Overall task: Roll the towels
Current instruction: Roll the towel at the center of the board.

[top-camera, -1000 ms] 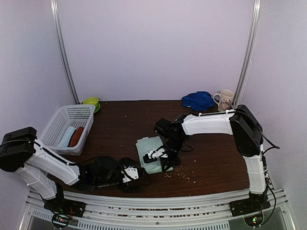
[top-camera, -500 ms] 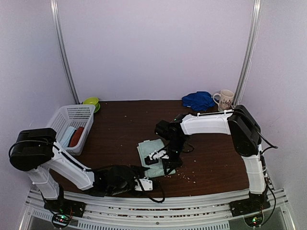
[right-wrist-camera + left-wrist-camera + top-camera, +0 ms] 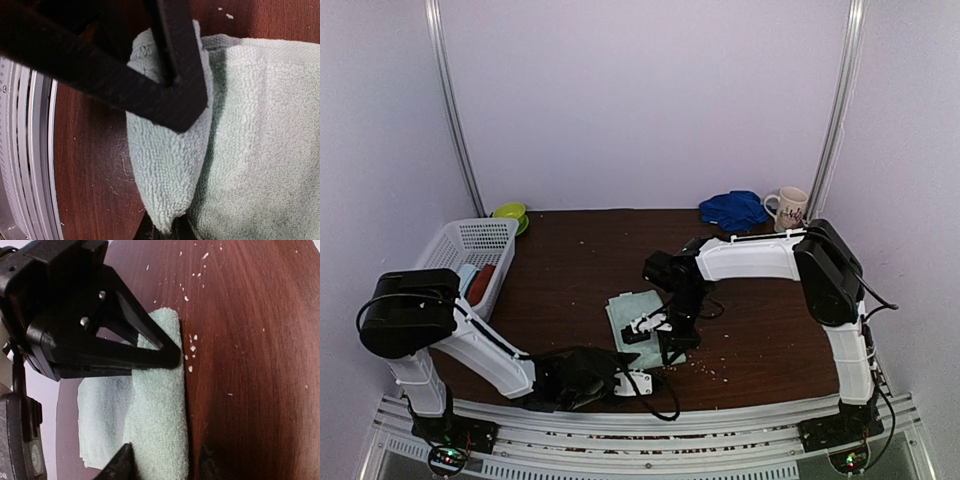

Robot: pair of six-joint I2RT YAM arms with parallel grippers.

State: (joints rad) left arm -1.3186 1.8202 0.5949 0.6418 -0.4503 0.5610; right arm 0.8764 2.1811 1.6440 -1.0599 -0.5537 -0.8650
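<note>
The small mint-green towel lies mid-table, its near edge rolled into a thick fold beside the flat part. My right gripper is shut on the right end of that fold, and cloth shows pinched between its tips. My left gripper is at the left end of the roll. Its jaws straddle the roll half-open: one finger touches the cloth, the other stands on the wood beside it. The royal blue towel lies crumpled at the back right, away from both grippers.
A white patterned mug stands right of the blue towel. A white basket holding items sits at the left, with a green bowl behind it. Crumbs dot the dark wood table near the mint towel.
My left arm has swung right along the near edge to the mint towel's near end, and its jaws have narrowed around the roll. The right gripper has kept its grip, almost still.
</note>
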